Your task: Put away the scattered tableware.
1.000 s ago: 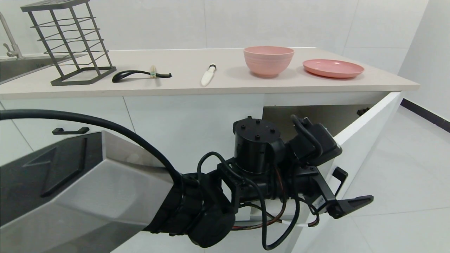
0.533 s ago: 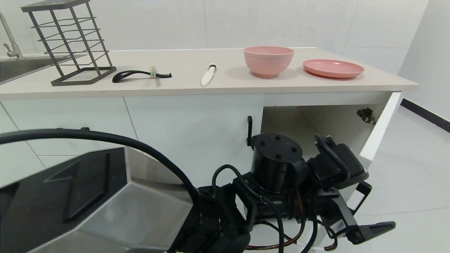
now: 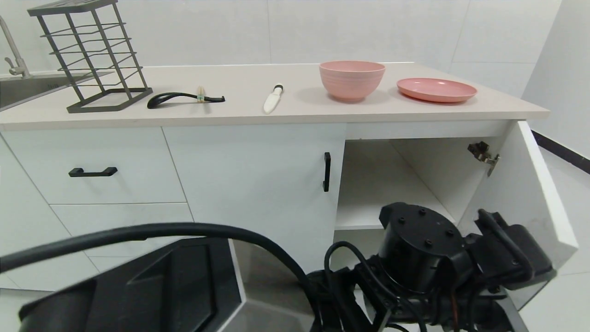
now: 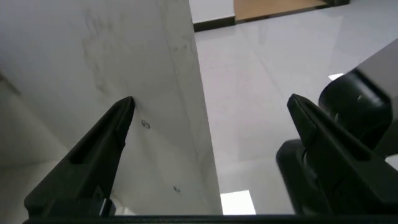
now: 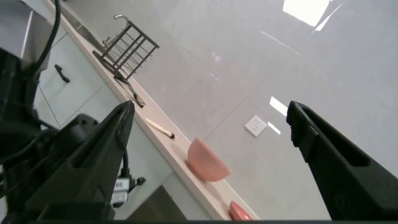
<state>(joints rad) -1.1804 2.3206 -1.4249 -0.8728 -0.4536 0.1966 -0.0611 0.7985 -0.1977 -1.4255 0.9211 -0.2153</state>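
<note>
On the counter a pink bowl (image 3: 352,79) stands with a pink plate (image 3: 436,89) to its right. A white knife (image 3: 273,99) and a black spoon (image 3: 170,98) crossed by chopsticks (image 3: 201,94) lie further left. The right-hand cabinet door (image 3: 530,184) stands wide open, with an empty shelf (image 3: 378,203) inside. My left arm's wrist (image 3: 424,249) sits low in front of that cabinet. My left gripper (image 4: 208,115) is open, its fingers either side of the door's edge (image 4: 194,93). My right gripper (image 5: 211,118) is open and holds nothing.
A black wire rack (image 3: 90,55) stands at the counter's left end beside a sink (image 3: 27,87). Drawers with a black handle (image 3: 92,172) and a shut door with a vertical handle (image 3: 326,171) fill the cabinet front. Tiled floor lies to the right.
The cabinet door has swung from partly open to wide open. My left arm has moved down and to the right with it, and its fingers have dropped out of sight in the head view.
</note>
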